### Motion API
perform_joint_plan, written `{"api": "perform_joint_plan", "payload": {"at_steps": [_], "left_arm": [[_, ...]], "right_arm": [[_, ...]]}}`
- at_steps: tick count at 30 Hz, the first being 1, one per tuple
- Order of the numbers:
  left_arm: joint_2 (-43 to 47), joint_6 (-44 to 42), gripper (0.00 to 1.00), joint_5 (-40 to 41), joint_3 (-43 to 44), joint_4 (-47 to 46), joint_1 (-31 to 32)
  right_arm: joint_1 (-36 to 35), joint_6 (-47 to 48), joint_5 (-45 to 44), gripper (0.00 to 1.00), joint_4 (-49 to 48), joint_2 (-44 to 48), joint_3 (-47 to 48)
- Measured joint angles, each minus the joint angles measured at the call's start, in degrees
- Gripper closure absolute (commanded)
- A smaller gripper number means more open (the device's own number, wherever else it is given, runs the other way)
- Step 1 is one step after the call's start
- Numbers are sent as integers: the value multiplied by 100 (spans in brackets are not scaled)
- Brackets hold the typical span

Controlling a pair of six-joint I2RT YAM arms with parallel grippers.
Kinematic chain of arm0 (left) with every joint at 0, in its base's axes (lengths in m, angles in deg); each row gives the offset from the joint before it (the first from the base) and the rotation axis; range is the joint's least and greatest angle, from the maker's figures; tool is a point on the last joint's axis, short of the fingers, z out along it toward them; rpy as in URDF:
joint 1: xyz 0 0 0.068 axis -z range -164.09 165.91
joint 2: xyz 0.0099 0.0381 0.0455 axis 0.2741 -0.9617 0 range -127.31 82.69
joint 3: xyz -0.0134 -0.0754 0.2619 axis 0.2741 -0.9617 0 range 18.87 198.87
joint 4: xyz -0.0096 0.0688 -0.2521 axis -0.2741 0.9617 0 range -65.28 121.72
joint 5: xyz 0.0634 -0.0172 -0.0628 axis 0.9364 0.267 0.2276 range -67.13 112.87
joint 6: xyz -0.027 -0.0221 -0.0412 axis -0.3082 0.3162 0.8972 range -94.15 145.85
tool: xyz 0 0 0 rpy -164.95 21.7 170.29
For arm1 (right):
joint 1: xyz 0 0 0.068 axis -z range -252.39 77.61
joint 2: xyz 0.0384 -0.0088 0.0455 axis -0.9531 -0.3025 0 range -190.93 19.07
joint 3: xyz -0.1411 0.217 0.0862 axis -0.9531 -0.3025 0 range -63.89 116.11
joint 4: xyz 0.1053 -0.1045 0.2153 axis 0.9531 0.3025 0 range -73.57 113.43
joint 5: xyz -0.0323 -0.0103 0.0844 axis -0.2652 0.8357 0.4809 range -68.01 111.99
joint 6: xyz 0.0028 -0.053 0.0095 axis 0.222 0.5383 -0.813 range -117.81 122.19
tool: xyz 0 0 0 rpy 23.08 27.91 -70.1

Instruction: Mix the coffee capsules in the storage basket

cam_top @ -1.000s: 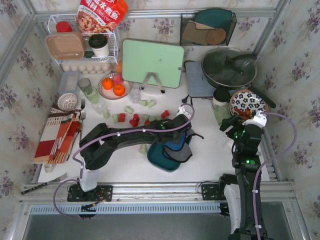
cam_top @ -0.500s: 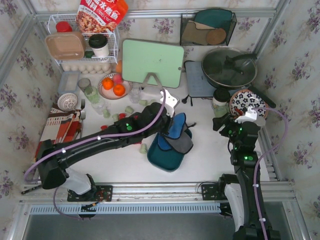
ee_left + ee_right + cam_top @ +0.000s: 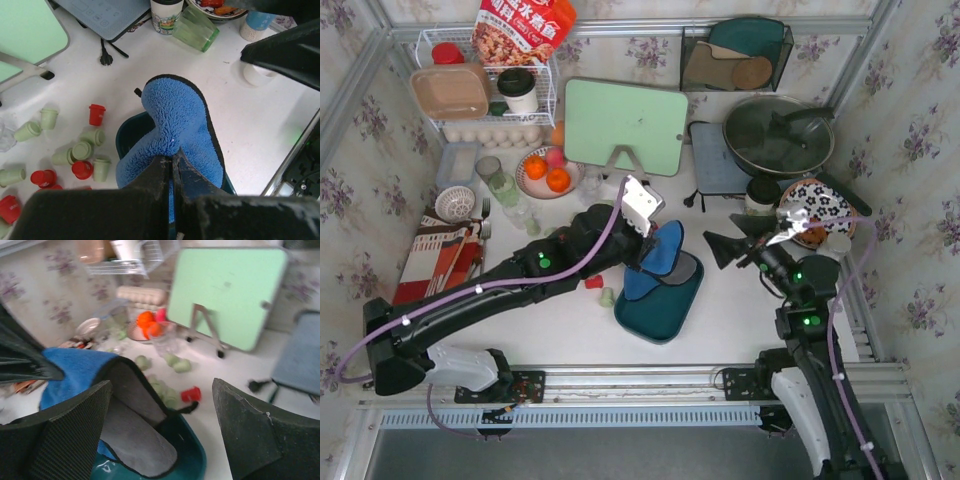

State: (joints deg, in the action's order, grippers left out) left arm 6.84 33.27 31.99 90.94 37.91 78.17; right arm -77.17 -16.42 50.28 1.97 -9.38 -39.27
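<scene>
The dark teal storage basket (image 3: 660,318) sits mid-table, its rim also in the left wrist view (image 3: 126,137) and the right wrist view (image 3: 195,460). My left gripper (image 3: 647,250) (image 3: 172,161) is shut on a blue fluffy mitt (image 3: 175,112) with a grey underside (image 3: 135,432), holding it partly up over the basket. Red and pale green coffee capsules (image 3: 80,150) lie loose on the table left of the basket, with a red one (image 3: 190,394) near its far rim. The mitt hides part of the inside of the basket. My right gripper (image 3: 730,243) (image 3: 161,390) is open, to the right of the basket and facing it.
A green cutting board (image 3: 625,125) stands at the back, with a plate of oranges (image 3: 545,172) to its left. A grey pad (image 3: 718,160), a pan (image 3: 778,135) and a patterned plate (image 3: 817,205) are at the right. A green glass (image 3: 196,30) lies beyond the basket.
My left gripper has shut on the blue mitt and drawn it up and back over the basket. My right gripper has swung left toward the basket and opened wider.
</scene>
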Motion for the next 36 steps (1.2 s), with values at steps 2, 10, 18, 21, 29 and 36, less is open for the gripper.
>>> {"api": "perform_joint_plan", "payload": {"at_steps": [2, 10, 18, 21, 29, 36], "left_arm": [[44, -111, 100, -28, 0, 2, 0], [509, -656, 100, -332, -133, -2, 0], [1233, -951, 100, -1014, -844, -20, 0], [1530, -1027, 100, -1250, -1128, -66, -2], [2114, -1032, 95, -1239, -1585, -297, 0], [2297, -901, 50, -160, -1593, -229, 0]], "right_arm": [[-299, 199, 262, 11, -409, -361, 136], [-2081, 1893, 651, 2, -909, -1272, 503], [-3519, 3475, 483, 8, -852, -1989, 557], [-3880, 3847, 258, 28, -625, -2553, 741], [-4240, 4063, -459, 100, -4, -3141, 1038], [-4236, 3182, -2179, 100, 682, -2699, 1753]]}}
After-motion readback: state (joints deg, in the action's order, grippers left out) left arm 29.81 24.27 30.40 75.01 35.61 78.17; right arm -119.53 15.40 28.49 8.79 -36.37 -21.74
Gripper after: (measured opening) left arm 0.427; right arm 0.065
